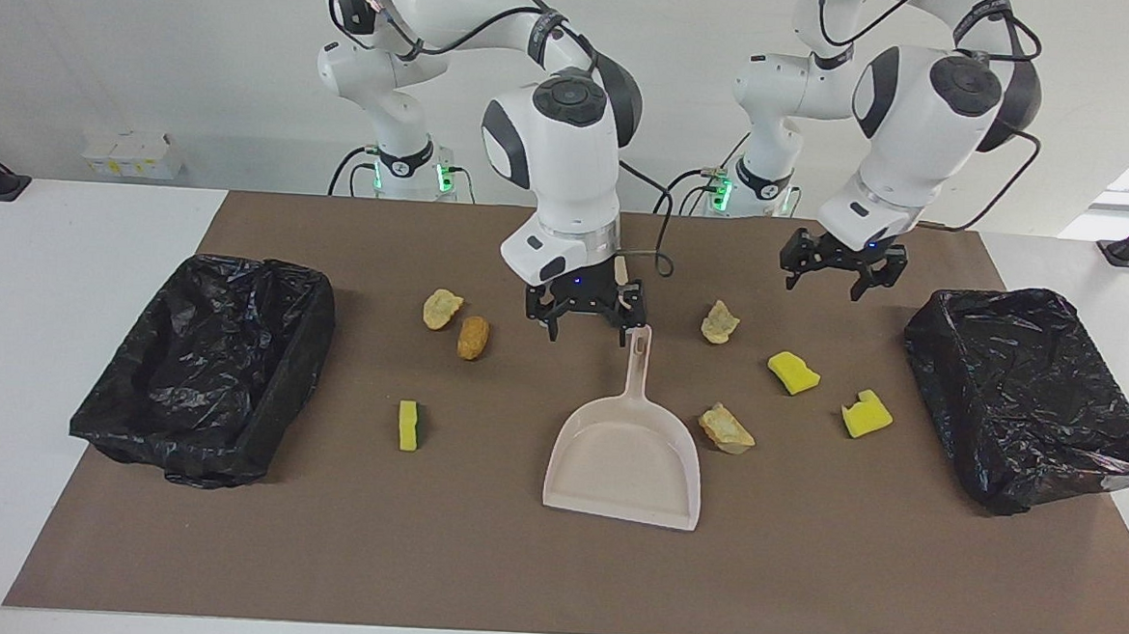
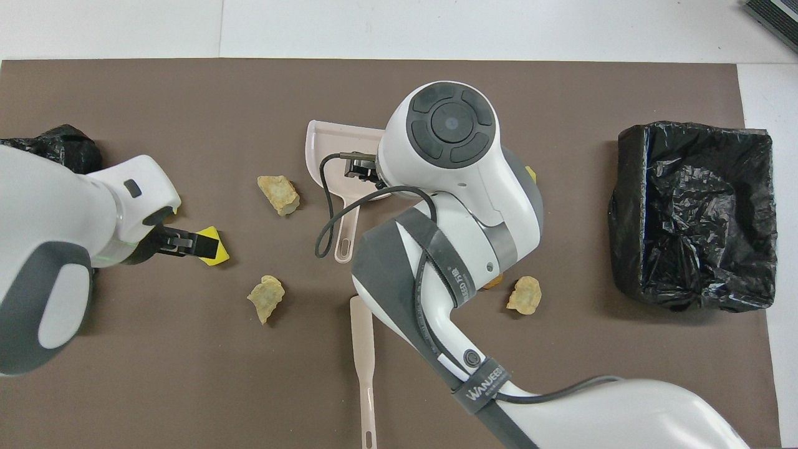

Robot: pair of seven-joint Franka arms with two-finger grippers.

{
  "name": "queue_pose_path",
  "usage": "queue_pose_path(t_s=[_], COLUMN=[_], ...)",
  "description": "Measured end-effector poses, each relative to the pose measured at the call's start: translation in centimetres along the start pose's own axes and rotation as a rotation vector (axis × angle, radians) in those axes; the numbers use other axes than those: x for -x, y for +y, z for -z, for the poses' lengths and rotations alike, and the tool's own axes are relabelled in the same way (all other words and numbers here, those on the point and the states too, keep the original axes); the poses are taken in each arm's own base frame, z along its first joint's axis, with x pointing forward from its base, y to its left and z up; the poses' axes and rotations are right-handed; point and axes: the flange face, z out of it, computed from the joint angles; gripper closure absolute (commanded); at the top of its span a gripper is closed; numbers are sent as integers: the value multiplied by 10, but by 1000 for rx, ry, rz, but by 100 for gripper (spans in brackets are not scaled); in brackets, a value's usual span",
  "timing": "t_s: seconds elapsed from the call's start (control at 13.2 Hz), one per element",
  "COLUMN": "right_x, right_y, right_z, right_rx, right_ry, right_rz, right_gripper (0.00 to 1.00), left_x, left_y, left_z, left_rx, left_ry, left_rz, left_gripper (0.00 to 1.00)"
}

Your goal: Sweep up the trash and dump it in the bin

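A pale pink dustpan (image 1: 625,460) lies on the brown mat, its handle (image 2: 346,243) pointing toward the robots. My right gripper (image 1: 585,330) is open, high over the dustpan. My left gripper (image 1: 842,274) is open and empty, up in the air by a yellow sponge chunk (image 1: 793,372). Other trash is spread around: a second yellow chunk (image 1: 867,415), a green-backed chunk (image 1: 408,425), tan lumps (image 1: 726,429) (image 1: 720,322) (image 1: 441,309) and an orange-brown oval lump (image 1: 473,337). In the overhead view my right gripper is partly hidden under its arm.
Black-bag-lined bins stand at both ends of the mat: one at the right arm's end (image 1: 204,366), one at the left arm's end (image 1: 1034,400). A pale pink stick-like handle (image 2: 365,355) lies nearer to the robots than the dustpan.
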Motion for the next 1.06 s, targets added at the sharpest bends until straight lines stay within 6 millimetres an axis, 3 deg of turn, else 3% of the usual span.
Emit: queue_pose_path(t_s=[0.23,0.38,0.76,1.06], right_x=[1,7,22,24], right_y=[-4,-17,-48,-49], right_z=[0,-14,-85,-110], right_rx=[-9,-23,-30,-48], right_ry=[8,12,19,34], right_rz=[5,24,75,77], right_gripper=[0,0,0,0], left_x=[40,64,127,177], left_y=[33,59,164,243], left_z=[-25,-42,-90,-130], left_rx=[16,29,33,49], left_ry=[9,-7,-13,12], left_rz=[-57,-104,-137,-56], left_gripper=[0,0,0,0])
